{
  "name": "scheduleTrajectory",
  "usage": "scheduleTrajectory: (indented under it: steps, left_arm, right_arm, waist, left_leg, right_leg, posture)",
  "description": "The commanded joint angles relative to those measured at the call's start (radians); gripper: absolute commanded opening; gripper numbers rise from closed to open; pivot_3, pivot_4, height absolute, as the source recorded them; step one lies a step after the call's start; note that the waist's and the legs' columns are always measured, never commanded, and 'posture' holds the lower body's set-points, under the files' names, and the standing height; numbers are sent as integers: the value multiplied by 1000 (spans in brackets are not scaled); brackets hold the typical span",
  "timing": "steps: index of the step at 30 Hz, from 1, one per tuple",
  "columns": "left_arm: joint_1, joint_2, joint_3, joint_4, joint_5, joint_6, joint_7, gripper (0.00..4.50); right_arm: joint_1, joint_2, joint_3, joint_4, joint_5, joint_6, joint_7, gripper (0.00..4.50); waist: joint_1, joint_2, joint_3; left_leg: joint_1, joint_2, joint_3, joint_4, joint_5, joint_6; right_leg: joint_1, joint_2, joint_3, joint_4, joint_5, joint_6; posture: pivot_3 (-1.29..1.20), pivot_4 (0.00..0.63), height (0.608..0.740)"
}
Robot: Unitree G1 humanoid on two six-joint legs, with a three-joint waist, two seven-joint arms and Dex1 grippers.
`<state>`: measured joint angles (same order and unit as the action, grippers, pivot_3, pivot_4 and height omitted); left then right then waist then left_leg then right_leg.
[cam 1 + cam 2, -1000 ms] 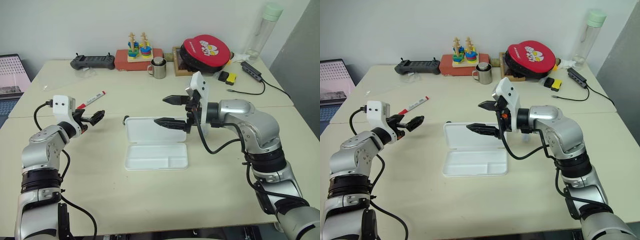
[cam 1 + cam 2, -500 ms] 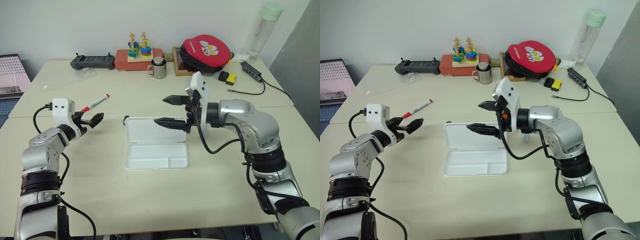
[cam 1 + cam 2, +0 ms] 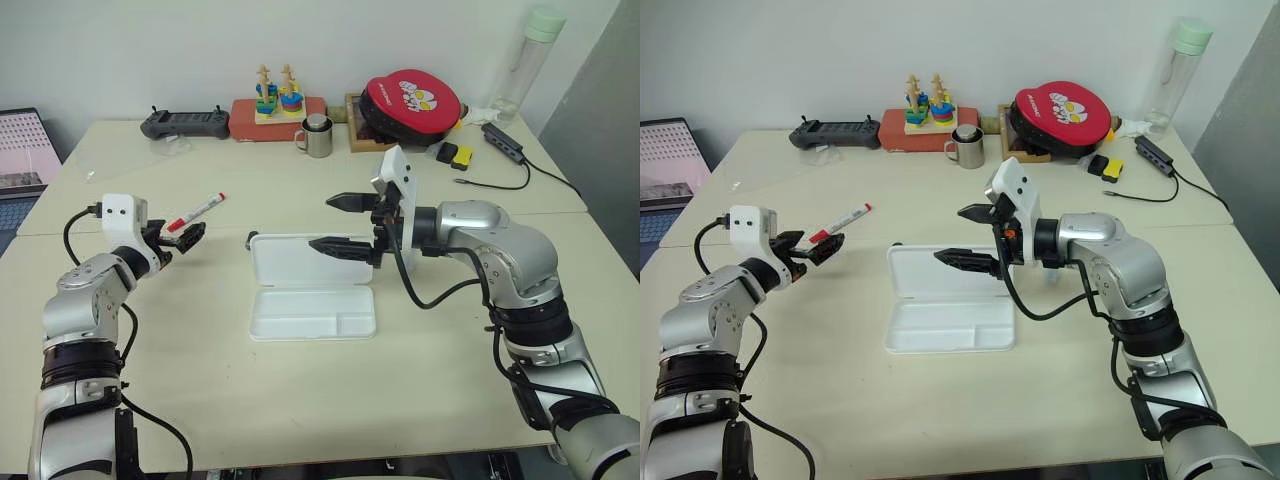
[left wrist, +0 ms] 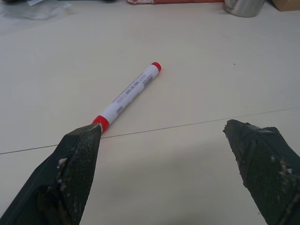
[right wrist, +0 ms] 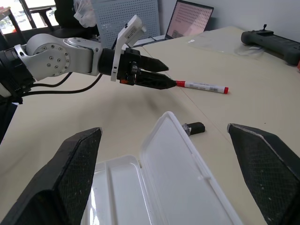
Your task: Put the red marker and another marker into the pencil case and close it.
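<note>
The red marker [image 3: 196,210] lies on the table at the left, white barrel with a red cap and red end, also clear in the left wrist view [image 4: 129,95]. My left gripper [image 3: 182,238] is open, with one fingertip [image 4: 92,132] at the marker's cap end. The pencil case [image 3: 312,312] lies open in the middle, lid folded back. My right gripper [image 3: 322,222] hovers open over the lid [image 5: 173,154], holding nothing. Another marker is hidden from view.
A tiny black stub [image 3: 251,238] lies at the case's far left corner. Along the back edge stand a controller [image 3: 183,122], a red box with stacking toys [image 3: 278,110], a metal mug [image 3: 318,137], a red round pouch [image 3: 410,100] and a bottle [image 3: 528,60]. A cabled hub [image 3: 503,142] lies at the right.
The red marker has slid a little to the right and nearer, with the left gripper's fingertip at its cap end. The right arm has not moved.
</note>
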<state>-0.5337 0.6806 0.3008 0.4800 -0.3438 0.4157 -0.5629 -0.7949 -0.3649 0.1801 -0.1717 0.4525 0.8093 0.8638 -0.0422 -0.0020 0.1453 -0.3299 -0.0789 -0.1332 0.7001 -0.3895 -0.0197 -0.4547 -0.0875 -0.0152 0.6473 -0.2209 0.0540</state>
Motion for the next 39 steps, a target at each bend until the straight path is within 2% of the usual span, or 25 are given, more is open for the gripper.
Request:
scheduleTrajectory:
  steps: [1, 6, 11, 25, 39]
  left_arm:
    - [-78, 28, -6, 107, 47, -82, -2, 4467]
    - [-188, 21, -48, 345, 110, -197, -35, 4467]
    - [-255, 9, -92, 508, 163, -256, -68, 4467]
    - [-307, -14, -124, 634, 213, -239, -113, 4467]
    - [-235, -44, -107, 529, 175, -168, -183, 1744]
  right_arm:
    - [-4, 0, -9, -26, 8, -21, -5, 4500]
    - [0, -2, -12, -30, 9, -19, -11, 4500]
    - [4, -6, -16, -39, 12, -15, -24, 4500]
    - [15, -19, -28, -57, 21, -2, -47, 4500]
    - [16, -22, -33, -55, 27, 3, -58, 4500]
  waist:
    - [0, 0, 0]
    - [0, 0, 0]
    - [-3, 0, 0]
    - [-6, -1, 0]
    - [-6, -1, -1]
  left_leg:
    - [0, 0, 0, 0, 0, 0]
    - [0, 0, 0, 1, 0, 0]
    - [0, 0, 0, 0, 0, 0]
    - [-1, -1, 0, 1, 0, 0]
    - [-1, -1, 0, 2, 0, 0]
  right_leg:
    - [0, 0, 0, 0, 0, 0]
    - [0, 0, -1, 0, 0, 0]
    - [0, 0, 0, 1, 0, 0]
    - [-1, 0, 0, 2, 0, 0]
    - [-1, -1, 0, 2, 0, 0]
  posture:
    - [0, 150, 740]
    - [0, 150, 740]
    - [0, 150, 740]
    - [0, 150, 740]
    - [0, 150, 740]
